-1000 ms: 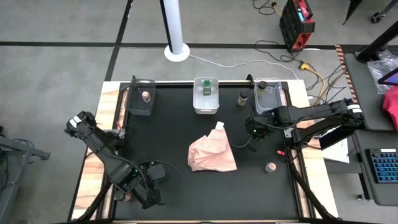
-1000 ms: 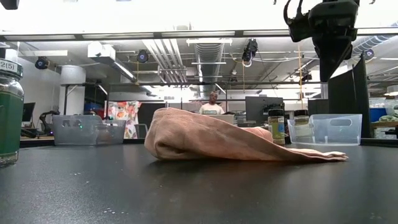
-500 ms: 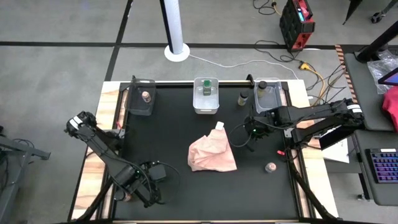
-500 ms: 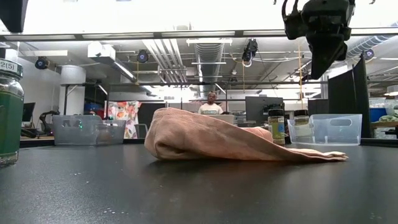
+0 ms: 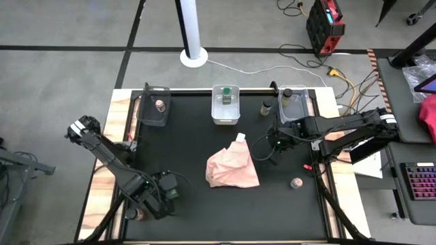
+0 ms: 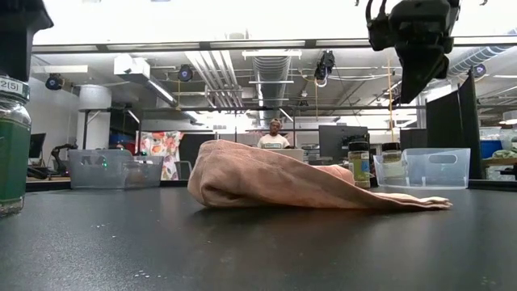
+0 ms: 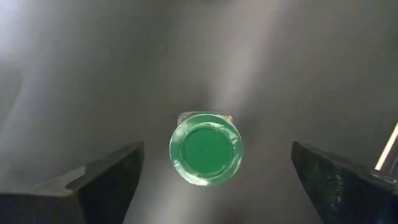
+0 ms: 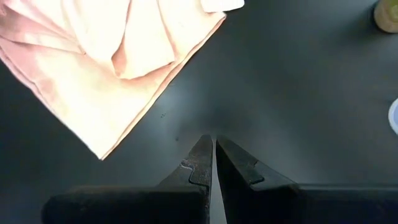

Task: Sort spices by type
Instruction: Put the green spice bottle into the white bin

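Green-lidded spice jar (image 7: 205,155) stands directly under the wide-open left gripper (image 7: 214,180); next comes lowering and closing. Right gripper (image 8: 214,163), jaws shut, waits beside the pink cloth (image 8: 106,65).

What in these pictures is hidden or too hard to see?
- High view: the left tool hides the green-lidded jar beneath it.
- Low view: that jar's label is cut off by the picture's edge.
- High view: contents of the three bins are too small to identify.
- Whatever lies under the pink cloth is hidden.
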{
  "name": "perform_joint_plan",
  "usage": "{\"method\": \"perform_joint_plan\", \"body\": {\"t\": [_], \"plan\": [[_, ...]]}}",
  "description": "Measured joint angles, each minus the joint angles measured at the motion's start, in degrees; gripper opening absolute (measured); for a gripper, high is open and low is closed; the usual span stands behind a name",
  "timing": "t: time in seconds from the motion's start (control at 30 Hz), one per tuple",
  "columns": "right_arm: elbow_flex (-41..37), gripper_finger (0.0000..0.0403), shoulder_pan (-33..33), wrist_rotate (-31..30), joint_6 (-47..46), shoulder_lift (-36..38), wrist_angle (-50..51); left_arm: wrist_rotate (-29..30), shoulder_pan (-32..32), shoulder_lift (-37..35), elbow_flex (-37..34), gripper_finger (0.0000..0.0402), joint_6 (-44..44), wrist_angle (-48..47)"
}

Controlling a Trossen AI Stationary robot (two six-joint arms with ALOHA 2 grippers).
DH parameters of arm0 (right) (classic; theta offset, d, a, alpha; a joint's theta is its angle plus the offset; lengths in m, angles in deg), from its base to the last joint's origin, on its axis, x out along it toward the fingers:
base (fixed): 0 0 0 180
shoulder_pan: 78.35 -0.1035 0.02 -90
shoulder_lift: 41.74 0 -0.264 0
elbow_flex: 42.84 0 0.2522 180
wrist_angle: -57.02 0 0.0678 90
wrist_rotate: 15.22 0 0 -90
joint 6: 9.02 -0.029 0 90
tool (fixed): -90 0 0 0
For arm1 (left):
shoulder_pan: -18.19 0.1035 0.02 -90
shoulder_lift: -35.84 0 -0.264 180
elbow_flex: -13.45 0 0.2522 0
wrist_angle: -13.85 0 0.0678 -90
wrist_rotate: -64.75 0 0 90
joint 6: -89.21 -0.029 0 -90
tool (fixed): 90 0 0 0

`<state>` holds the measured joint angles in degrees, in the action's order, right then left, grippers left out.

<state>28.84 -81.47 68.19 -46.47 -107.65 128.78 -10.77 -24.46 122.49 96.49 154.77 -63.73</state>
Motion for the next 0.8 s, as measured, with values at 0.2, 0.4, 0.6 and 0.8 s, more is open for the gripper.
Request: {"method": "perform_joint_plan", "body": {"t": [0.2, 0.4, 0.6, 0.8], "plan": [[-0.02, 0.0012, 0.0, -1.15, 0.17, 0.0, -0.04, 0.01, 0.0, -5.14, -8.7, 0.0391, 1.77, 7.78], [-0.04, 0.0012, 0.01, -1.15, 0.02, 0.0, -0.06, 0.2, 0.0, -6.89, -14.0, 0.0383, 1.35, 11.69], [-0.04, 0.0012, 0.02, -1.18, 0.02, 0.0, -0.25, 1.65, 0.0, -7.19, -16.19, 0.0366, -0.42, 15.78], [-0.04, 0.0012, 0.02, -1.31, 0.0, 0.0, -0.44, 3.33, 0.0, -7.19, -16.16, 0.0351, -2.01, 15.9]]}}
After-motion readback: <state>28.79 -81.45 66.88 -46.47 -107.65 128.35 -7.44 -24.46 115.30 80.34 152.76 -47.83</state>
